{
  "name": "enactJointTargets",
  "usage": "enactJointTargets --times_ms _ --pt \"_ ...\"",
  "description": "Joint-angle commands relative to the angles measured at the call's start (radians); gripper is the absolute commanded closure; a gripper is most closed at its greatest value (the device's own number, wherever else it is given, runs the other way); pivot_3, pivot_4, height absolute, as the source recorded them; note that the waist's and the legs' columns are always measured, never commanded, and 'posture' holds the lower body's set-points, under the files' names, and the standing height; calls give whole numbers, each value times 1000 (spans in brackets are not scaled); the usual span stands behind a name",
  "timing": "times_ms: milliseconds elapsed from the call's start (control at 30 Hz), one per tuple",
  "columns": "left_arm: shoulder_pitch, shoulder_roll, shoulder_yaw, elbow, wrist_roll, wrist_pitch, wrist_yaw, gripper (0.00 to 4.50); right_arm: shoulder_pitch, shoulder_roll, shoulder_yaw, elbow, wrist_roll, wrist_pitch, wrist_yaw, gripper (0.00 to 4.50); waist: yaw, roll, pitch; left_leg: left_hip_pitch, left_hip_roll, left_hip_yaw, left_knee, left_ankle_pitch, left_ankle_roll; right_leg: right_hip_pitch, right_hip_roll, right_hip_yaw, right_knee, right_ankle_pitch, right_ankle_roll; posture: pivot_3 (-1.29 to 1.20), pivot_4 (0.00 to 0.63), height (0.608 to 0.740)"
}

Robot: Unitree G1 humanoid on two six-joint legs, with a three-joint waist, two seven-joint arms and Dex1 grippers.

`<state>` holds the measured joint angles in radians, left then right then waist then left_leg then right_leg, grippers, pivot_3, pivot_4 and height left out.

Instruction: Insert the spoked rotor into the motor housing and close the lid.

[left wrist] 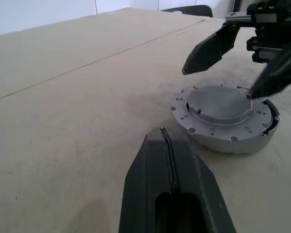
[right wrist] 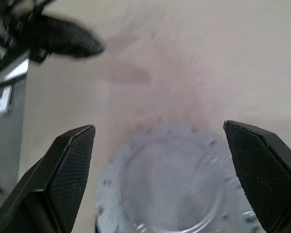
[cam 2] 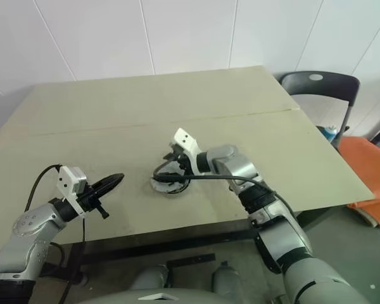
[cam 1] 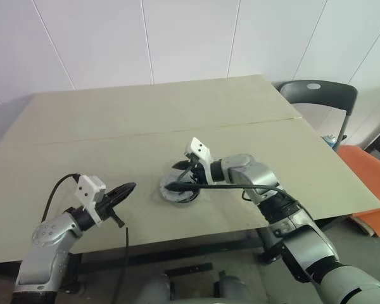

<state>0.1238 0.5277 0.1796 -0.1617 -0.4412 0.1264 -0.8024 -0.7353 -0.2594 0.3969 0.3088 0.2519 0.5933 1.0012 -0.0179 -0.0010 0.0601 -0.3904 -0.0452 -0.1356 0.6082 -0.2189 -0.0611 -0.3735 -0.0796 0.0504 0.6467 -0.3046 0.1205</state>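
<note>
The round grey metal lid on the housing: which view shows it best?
The left wrist view: the round grey metal lid shows whole from the side, seated on the motor housing. The right wrist view cuts it off between the open right gripper; the eye views show it small, partly hidden.

motor housing (left wrist: 225,121) | round, grey lid (left wrist: 218,103) on | flat on table
</note>
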Motion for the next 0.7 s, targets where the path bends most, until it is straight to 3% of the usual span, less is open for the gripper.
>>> enactJointTargets --times_ms 33,467,567,633,700 --pt "-3 2 1 -36 20 -19 12 4500 -17 4 9 3 -41 -33 -2 62 0 0 0 0 0 0 0 0 0 0 0 0 0 0 0 0 0 740" --pt "-6 -10 -16 -44 28 -13 12 4500 10 7 53 35 -163 -125 -4 62 0 0 0 0 0 0 0 0 0 0 0 0 0 0 0 0 0 740" --pt "-11 -13 -22 -44 34 -14 14 4500 13 7 50 34 -169 -127 2 675 0 0 0 1 0 0 0 0 0 0 0 0 0 0 0 0 0 740" --pt "-17 -13 -27 -41 42 -18 14 4500 9 9 47 37 -172 -127 5 1314 0 0 0 1 0 0 0 0 0 1 0 0 1 0 0 0 0 740" --pt "-17 -15 -31 -43 44 -20 16 4500 7 11 42 34 -169 -118 7 1420 0 0 0 1 0 0 0 0 0 1 0 0 1 0 0 0 0 740"
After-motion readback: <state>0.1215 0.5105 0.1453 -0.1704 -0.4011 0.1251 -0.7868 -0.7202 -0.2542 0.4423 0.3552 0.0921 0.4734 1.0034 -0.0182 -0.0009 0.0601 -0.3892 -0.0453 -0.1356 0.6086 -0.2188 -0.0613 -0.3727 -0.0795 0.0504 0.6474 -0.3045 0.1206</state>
